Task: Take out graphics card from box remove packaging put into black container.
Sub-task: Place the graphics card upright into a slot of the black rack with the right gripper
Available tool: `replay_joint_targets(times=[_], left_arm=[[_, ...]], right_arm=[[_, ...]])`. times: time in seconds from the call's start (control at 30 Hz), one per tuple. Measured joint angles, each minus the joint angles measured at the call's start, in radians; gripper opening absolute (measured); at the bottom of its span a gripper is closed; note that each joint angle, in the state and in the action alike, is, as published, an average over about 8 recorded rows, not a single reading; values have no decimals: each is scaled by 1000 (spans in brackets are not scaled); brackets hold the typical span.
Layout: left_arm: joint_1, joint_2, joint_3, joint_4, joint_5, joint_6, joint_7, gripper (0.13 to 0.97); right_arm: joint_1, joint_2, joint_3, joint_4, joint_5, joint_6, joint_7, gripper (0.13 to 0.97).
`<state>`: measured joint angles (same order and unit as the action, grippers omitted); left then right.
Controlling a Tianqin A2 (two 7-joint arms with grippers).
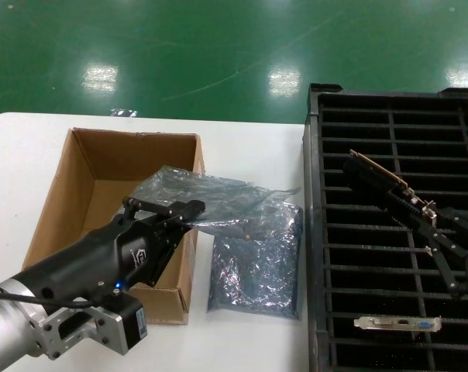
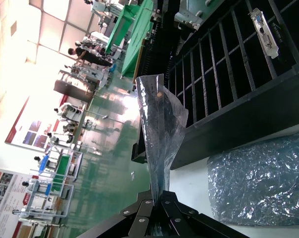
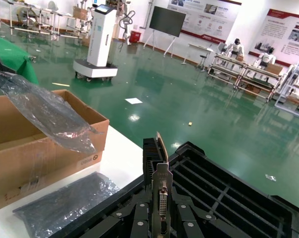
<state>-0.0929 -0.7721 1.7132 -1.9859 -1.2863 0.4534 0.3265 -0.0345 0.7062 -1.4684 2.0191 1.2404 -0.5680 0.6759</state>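
My right gripper (image 1: 435, 232) grips the graphics card (image 1: 385, 186) by its bracket above the black container (image 1: 319, 232), at 3 o'clock. Left gripper (image 1: 176, 213) pinches the emptied packaging (image 1: 218, 194) beside the box (image 1: 94, 178). I'd align the card with one slot and lower it slowly.

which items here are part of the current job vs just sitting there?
In the job:
- graphics card, in right gripper over black container
- packaging, held by left gripper
- box

Lying about:
- flat bag on table
- slotted card

Upper slots of the black container (image 1: 319, 232) open; another card (image 1: 397, 323) blocks a bottom-right slot; box (image 1: 71, 194) wall crowds my left.
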Motion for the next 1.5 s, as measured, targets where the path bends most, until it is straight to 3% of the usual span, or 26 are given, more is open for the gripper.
replay_joint_targets(times=[0.27,0.47,0.73,0.9,1.1,1.3,1.5], left_arm=[[0,0,0,0,0,0,0,138],[0,0,0,0,0,0,0,138],[0,0,0,0,0,0,0,138],[0,0,0,0,0,0,0,138],[0,0,0,0,0,0,0,138],[0,0,0,0,0,0,0,138],[0,0,0,0,0,0,0,138]], right_arm=[[20,-4,-13,2,-20,-13,9,191],[125,21,-74,11,-108,-121,52,191],[381,168,-167,28,-149,-418,117,191],[602,229,-258,35,-90,-640,146,191],[868,268,-443,24,0,-882,192,191],[1041,305,-621,5,54,-977,214,191],[1107,319,-689,-1,68,-995,215,191]])
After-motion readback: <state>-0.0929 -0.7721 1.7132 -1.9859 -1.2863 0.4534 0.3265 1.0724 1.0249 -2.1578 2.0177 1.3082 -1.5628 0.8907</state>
